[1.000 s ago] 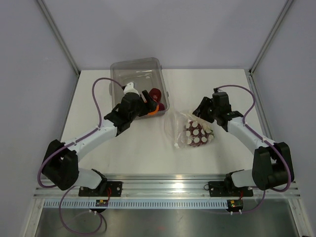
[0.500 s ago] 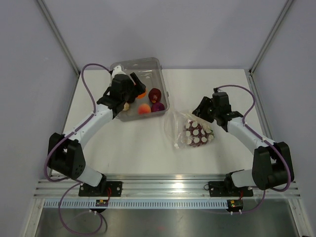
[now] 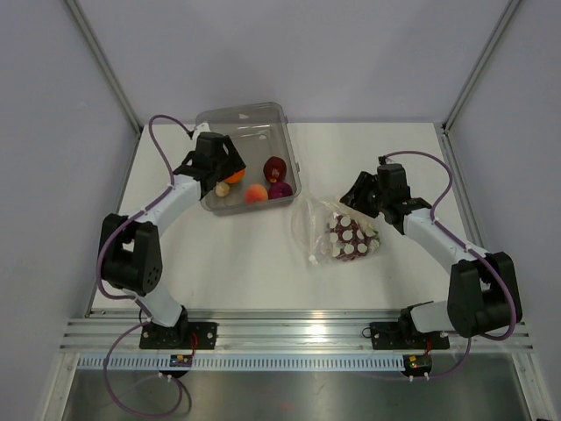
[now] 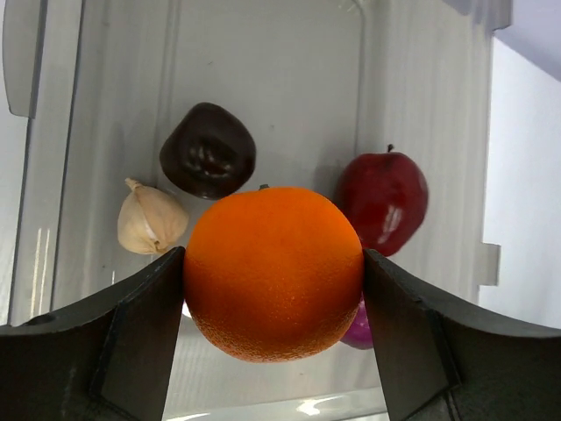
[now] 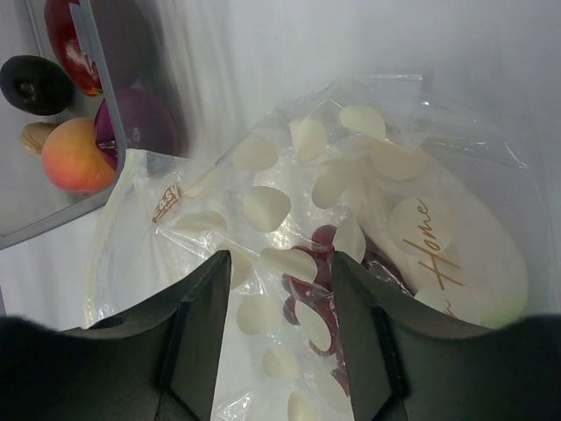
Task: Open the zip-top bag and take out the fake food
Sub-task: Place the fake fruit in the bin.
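Bag (image 3: 337, 230) lies on the table at the middle right of the top view, well apart from the left gripper (image 4: 273, 263) and just beside the right gripper (image 3: 358, 195). It holds what we take for dark grapes (image 3: 349, 237).

From the left gripper the bag sits toward 4 o'clock, across the near corner of the bin (image 3: 254, 132). That gripper is clamped on the orange (image 4: 273, 237), a finger on each flank. It hangs over the bin, above the garlic (image 4: 151, 219), the apple (image 4: 383, 202) and a dark piece (image 4: 208, 149).

The right gripper stands at the bag's 1 o'clock edge and points toward 7 o'clock. Its jaws are partly spread, and in its own wrist view dotted film fills the gap between them. We see no pinch there, though we cannot rule out that a fold is caught.

We judge the bag's long axis to run roughly from 9 to 3 o'clock in the top view. Its slack, open-looking end appears to turn toward 9 o'clock, facing the bin, but we cannot be sure the zip is fully parted.

So the right arm is much the nearer one. We reckon the left must let the orange go over the bin, then swing toward 4 o'clock to reach the bag's mouth.
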Controlling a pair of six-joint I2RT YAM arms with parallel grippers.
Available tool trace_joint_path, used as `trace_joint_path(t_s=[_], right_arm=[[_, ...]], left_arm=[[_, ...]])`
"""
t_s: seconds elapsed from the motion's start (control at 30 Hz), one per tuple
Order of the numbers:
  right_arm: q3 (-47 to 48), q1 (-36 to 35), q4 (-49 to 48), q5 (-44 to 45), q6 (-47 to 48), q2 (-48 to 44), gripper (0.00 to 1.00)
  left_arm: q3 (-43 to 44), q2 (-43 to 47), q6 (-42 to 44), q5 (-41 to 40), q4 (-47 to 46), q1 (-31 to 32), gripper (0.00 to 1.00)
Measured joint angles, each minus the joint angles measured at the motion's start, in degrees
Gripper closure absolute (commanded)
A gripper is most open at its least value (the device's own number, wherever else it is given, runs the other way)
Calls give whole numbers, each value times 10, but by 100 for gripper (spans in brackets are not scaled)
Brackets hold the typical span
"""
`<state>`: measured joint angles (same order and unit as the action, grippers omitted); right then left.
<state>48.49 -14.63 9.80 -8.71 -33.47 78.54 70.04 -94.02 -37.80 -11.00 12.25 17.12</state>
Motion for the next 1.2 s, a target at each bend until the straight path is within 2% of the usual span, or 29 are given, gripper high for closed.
trace_joint_path(t_s=[0.27,0.4,0.6,0.7,0.87,1.07,1.2], right_arm=[[0,0,-1,0,0,0,43],[-1,0,-2,-4,0,0,43],[-5,0,-6,-5,-2,0,42],[-6,0,-6,-5,-3,0,42],[-6,0,-10,-7,-4,0,42],[-7,0,-10,-9,-4,0,42],[-8,0,-10,-9,-4,0,42]], left_arm=[[0,-45,1,6,1,-6,40],[0,-47,2,8,1,-6,36],[0,-55,2,8,1,-6,22],[0,-59,2,7,2,-6,19],[0,-60,4,7,2,-7,1],[-3,-60,-10,23,-2,-23,1],[-38,-48,-16,24,-30,-38,1]])
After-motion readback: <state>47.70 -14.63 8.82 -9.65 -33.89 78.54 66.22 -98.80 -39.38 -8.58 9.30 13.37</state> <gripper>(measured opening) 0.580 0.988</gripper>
